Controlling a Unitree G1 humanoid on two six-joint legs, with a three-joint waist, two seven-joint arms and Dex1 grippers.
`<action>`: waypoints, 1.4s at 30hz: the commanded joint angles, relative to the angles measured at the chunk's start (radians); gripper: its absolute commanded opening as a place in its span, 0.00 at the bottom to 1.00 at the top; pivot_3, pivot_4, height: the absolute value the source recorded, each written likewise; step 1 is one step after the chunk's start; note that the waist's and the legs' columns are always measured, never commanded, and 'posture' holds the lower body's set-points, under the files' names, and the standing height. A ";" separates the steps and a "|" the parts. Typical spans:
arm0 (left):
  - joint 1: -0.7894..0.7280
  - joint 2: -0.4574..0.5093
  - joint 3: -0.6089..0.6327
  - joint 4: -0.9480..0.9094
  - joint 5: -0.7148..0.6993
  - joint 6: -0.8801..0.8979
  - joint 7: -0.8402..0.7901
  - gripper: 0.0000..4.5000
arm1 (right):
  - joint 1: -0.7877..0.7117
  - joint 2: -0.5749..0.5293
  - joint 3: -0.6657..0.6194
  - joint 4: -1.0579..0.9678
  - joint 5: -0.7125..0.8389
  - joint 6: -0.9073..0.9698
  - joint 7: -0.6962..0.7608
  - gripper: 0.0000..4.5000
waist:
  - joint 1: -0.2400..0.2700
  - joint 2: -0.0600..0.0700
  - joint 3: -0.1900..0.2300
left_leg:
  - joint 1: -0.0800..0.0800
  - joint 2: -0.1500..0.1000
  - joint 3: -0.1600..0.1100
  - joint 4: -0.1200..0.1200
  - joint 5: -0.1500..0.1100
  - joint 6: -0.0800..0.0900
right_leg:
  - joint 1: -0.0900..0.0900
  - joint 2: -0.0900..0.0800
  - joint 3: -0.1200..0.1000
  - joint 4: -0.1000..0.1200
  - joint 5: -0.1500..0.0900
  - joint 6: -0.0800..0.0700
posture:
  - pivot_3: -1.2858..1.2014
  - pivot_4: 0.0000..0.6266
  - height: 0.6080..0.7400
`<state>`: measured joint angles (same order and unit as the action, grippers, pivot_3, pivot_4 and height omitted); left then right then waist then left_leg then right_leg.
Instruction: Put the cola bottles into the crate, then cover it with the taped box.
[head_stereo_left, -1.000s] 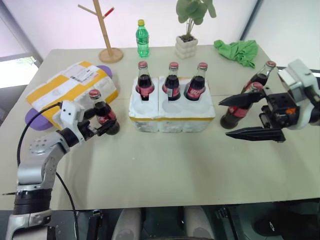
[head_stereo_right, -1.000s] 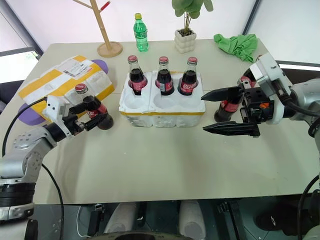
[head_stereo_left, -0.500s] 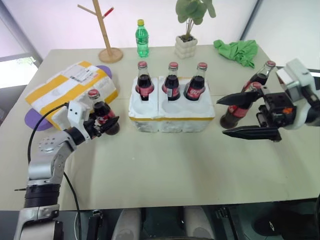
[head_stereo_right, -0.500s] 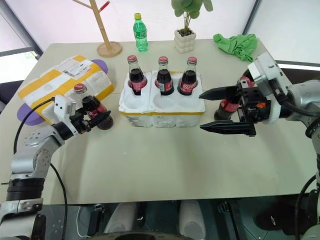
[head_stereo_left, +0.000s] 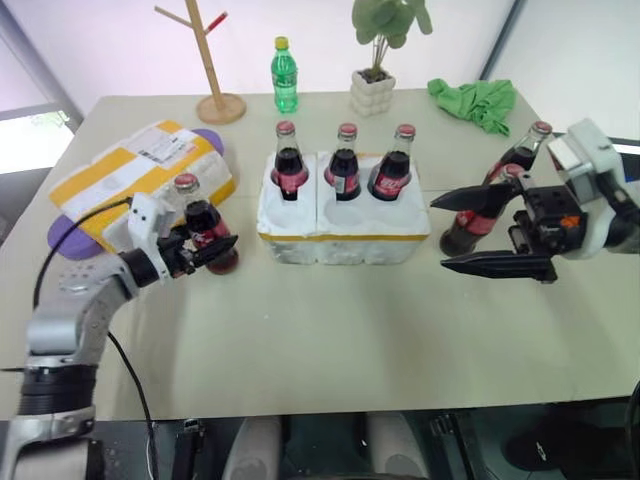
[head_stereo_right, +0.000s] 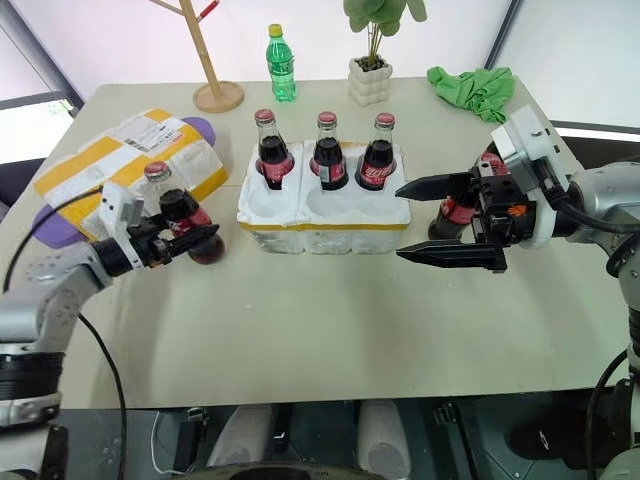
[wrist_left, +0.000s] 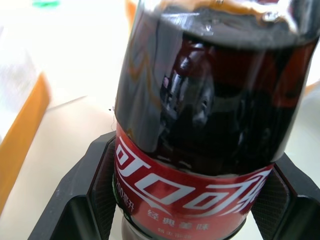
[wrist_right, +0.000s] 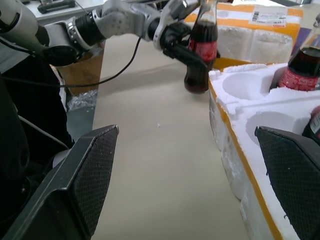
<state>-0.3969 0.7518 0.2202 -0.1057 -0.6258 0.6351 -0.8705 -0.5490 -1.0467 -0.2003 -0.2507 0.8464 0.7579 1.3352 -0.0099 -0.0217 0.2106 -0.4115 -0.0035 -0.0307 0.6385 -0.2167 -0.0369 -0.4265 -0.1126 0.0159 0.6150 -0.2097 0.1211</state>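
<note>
**A:** Starting at your left: the taped box is a white foam block banded in yellow tape with a paper label on top, lying on a purple mat. Just in front of it, your left gripper has its black fingers clamped around the red label of a cola bottle, dark glass with a red cap, standing upright between the box and the crate.

**B:** And the crate?

**A:** The crate sits mid-table: low, crumbly white foam with a yellow band. Three bottles fill the back row of wells, while the front wells are bare round cups.

**B:** Your right side?

**A:** The right gripper is spread wide and holding nothing, its fingers pointing at the crate's end. Two more bottles stand on the table just behind it.

**B:** Surface?

**A:** A smooth beige table. Along its far edge are a wooden peg stand, a green plastic bottle, a potted plant and a crumpled green cloth.
</note>
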 joint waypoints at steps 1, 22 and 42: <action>-0.129 0.060 0.071 -0.078 -0.115 0.067 -0.039 0.63 | 0.002 -0.005 -0.017 -0.020 0.006 -0.010 -0.001 1.00 | -0.001 0.000 0.000 | 0.000 0.000 0.000 0.000 0.000 0.000 | 0.000 0.000 0.000 0.000 0.000 0.000 | 0.52 0.24 1.00; -0.489 -0.129 -0.230 0.271 0.097 -0.079 -0.176 0.63 | 0.124 0.001 -0.100 -0.085 0.047 -0.001 -0.079 1.00 | -0.004 -0.001 0.001 | -0.002 0.000 0.000 0.004 -0.001 0.003 | 0.000 0.001 0.001 0.000 0.002 0.004 | 0.52 0.24 1.00; -0.424 -0.255 -0.304 0.416 0.285 -0.216 -0.180 0.99 | 0.126 0.023 -0.094 -0.097 0.052 -0.016 -0.113 1.00 | 0.000 -0.001 0.001 | -0.007 0.000 -0.001 0.010 -0.003 0.005 | 0.000 0.001 0.000 -0.001 0.004 0.007 | 0.52 0.24 1.00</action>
<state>-0.8263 0.4899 -0.0852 0.3268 -0.3539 0.4391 -1.0420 -0.4068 -1.0279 -0.2777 -0.3240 0.8793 0.7563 1.2235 -0.0101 -0.0225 0.2112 -0.4180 -0.0039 -0.0319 0.6482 -0.2193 -0.0322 -0.4269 -0.1118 0.0163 0.6141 -0.2057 0.1282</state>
